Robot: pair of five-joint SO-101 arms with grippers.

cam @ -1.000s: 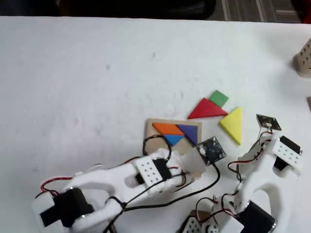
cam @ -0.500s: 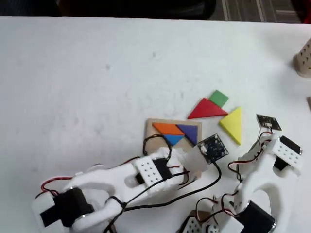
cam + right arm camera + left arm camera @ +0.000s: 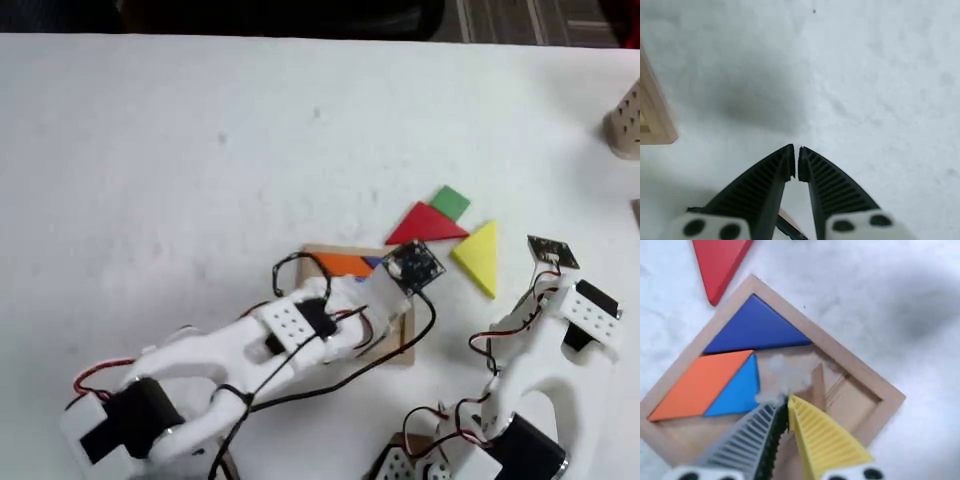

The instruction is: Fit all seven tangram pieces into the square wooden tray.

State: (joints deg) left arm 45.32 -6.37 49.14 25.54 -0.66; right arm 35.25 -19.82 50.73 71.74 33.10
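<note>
The square wooden tray (image 3: 855, 365) holds a dark blue triangle (image 3: 757, 327), an orange parallelogram (image 3: 700, 385) and a small light blue triangle (image 3: 737, 392); the rest of its floor is bare. My left gripper (image 3: 786, 405) is shut and empty, just above that bare floor beside the light blue triangle. In the high view the left arm covers most of the tray (image 3: 402, 342). Beyond it lie a red triangle (image 3: 425, 225), a green square (image 3: 450, 202) and a yellow triangle (image 3: 480, 255). My right gripper (image 3: 794, 162) is shut over bare table, near a tray corner (image 3: 655, 120).
The right arm (image 3: 555, 325) stands at the near right, close to the yellow triangle. A beige perforated object (image 3: 625, 120) sits at the right edge. White table stretches open to the left and toward the far edge.
The left arm has pushed farther over the tray toward the red triangle and now hides more of the pieces in it. The right arm has not moved.
</note>
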